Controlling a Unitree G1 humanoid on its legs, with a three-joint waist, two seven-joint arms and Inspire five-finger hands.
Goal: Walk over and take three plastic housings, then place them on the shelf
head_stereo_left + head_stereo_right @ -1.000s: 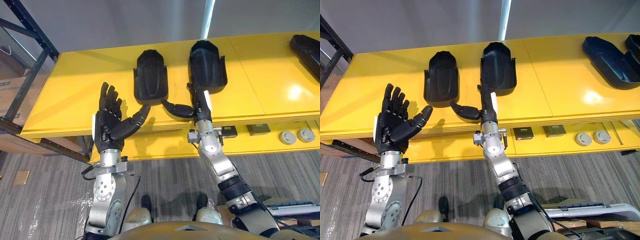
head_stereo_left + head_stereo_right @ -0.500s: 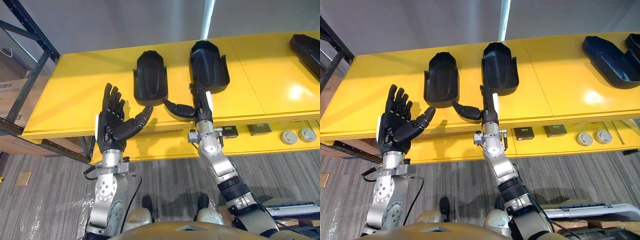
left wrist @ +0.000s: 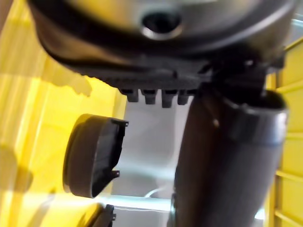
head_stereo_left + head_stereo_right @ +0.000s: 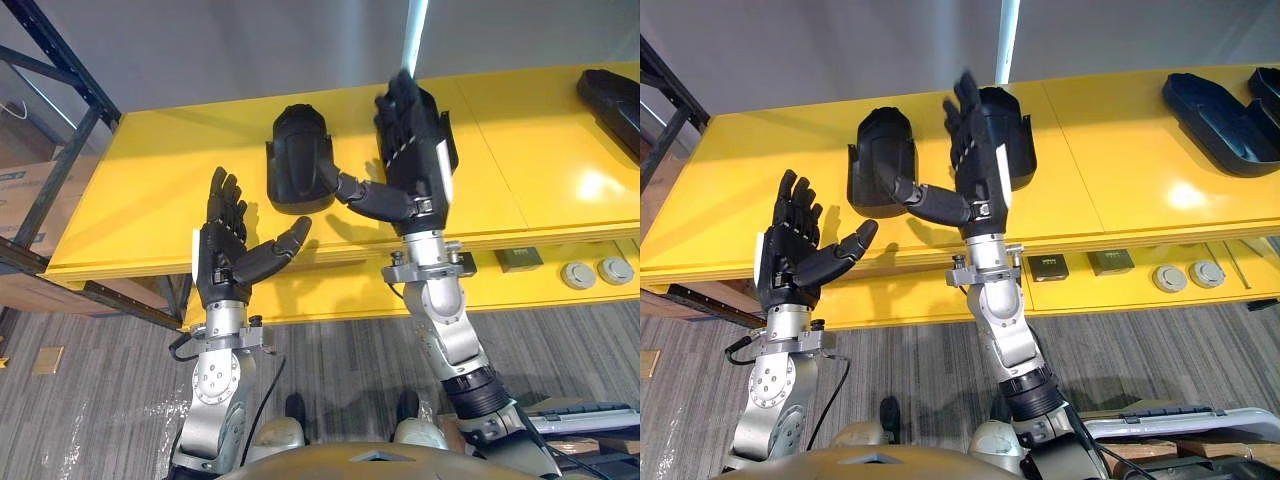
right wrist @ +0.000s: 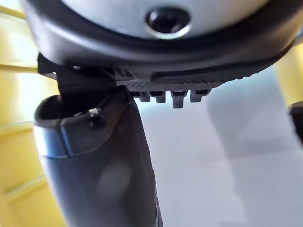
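Hovering wide open over the right housing point(image 4: 1022, 140) on the yellow surface point(image 4: 140, 190), the right hand point(image 4: 412, 135) is seen empty, the left hand point(image 4: 226, 258) likewise open, and, rigid and probably light, the housing is best pinched at its rim.

No legible txt, labels or nos.

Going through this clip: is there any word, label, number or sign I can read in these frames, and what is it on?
No text can be read in any view.
Cardboard box at the left, by the rack: faint print, too small to read.
Dark plates under the edge of the yellow shelf: any marking is too small to read.
Black plastic housings: no lettering shows.
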